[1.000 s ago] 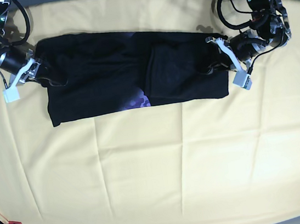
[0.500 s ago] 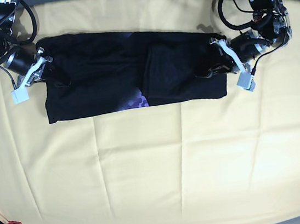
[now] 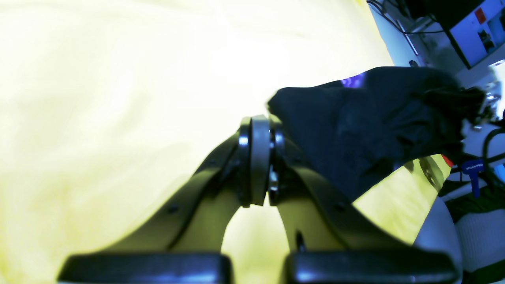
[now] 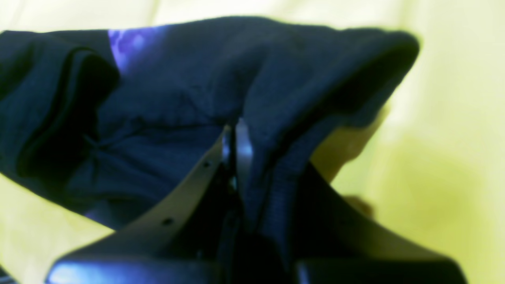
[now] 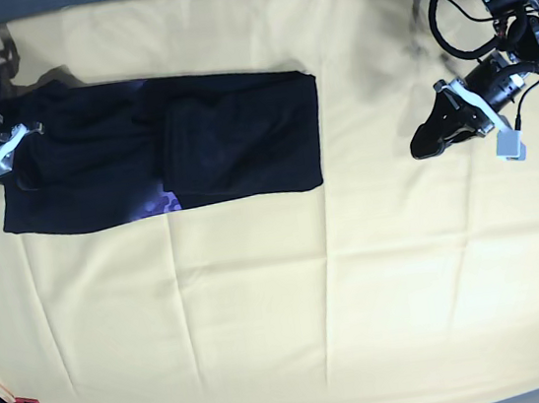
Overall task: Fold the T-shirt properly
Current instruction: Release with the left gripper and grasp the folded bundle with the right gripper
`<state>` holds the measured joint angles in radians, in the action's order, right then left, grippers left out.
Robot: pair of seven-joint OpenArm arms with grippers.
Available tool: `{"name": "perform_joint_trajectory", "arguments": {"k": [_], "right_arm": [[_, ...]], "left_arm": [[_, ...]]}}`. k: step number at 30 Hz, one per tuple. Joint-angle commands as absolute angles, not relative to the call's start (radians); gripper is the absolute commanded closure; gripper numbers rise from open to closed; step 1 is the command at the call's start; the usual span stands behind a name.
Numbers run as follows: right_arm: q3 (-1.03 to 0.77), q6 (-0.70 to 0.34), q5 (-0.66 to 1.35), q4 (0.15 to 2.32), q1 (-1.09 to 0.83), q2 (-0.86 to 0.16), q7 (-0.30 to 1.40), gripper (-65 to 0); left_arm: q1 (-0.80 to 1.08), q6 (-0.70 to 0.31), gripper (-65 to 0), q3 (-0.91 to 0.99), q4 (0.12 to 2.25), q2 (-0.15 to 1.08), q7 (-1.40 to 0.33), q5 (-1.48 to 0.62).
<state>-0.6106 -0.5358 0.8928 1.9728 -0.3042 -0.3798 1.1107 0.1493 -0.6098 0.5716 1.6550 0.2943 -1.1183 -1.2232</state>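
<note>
Right gripper (image 4: 236, 157) now pinches the T-shirt (image 5: 158, 147) and has dragged it leftward across the yellow cloth (image 5: 292, 298), while the left gripper (image 5: 428, 144), pressed together and empty, has withdrawn.

- base view: even bright light, sharp, soft shadows
- left wrist: yellow cloth (image 3: 118, 98) blown out, heavy glare
- right wrist: blurry, T-shirt (image 4: 177, 98) out of focus, blue cast

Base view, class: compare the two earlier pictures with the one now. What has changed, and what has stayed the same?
The T-shirt has slid toward the view's left, dragged by the right gripper, whose jaws have shut on its end. The left gripper has let go and now sits apart from the shirt, jaws shut. The yellow cloth is unchanged.
</note>
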Motion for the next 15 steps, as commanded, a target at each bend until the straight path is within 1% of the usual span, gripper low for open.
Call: {"name": "perform_joint_trajectory", "arguments": {"k": [1, 4, 7, 11, 13, 15], "right_arm": [[-0.619, -0.523, 0.900, 2.006, -0.297, -0.406, 1.080, 0.0], [-0.614, -0.493, 0.916, 2.054, -0.307, -0.413, 1.077, 0.0], [-0.607, -0.496, 1.000, 2.110, -0.331, -0.411, 1.080, 0.0], [-0.607, -0.556, 1.190, 2.222, -0.350, -0.382, 1.096, 0.0], [-0.606, -0.608, 1.291, 2.278, -0.351, -0.332, 1.101, 0.0], [-0.585, -0.636, 1.335, 2.309, -0.348, -0.281, 1.103, 0.0]], "left_arm": [[0.139, -0.617, 0.0, 0.578, 1.672, 0.307, -1.101, -1.246], [0.139, -0.617, 0.0, 0.576, 1.671, 0.307, -1.101, -1.246], [0.138, -0.617, 0.0, 0.576, 1.672, 0.307, -1.101, -1.246], [0.141, -0.617, 0.0, 0.576, 1.671, 0.307, -1.101, -1.234], [0.150, -0.617, 0.0, 0.576, 1.671, 0.307, -1.100, -1.236], [0.160, -0.617, 0.0, 0.576, 1.671, 0.300, -1.101, -1.235]]}}
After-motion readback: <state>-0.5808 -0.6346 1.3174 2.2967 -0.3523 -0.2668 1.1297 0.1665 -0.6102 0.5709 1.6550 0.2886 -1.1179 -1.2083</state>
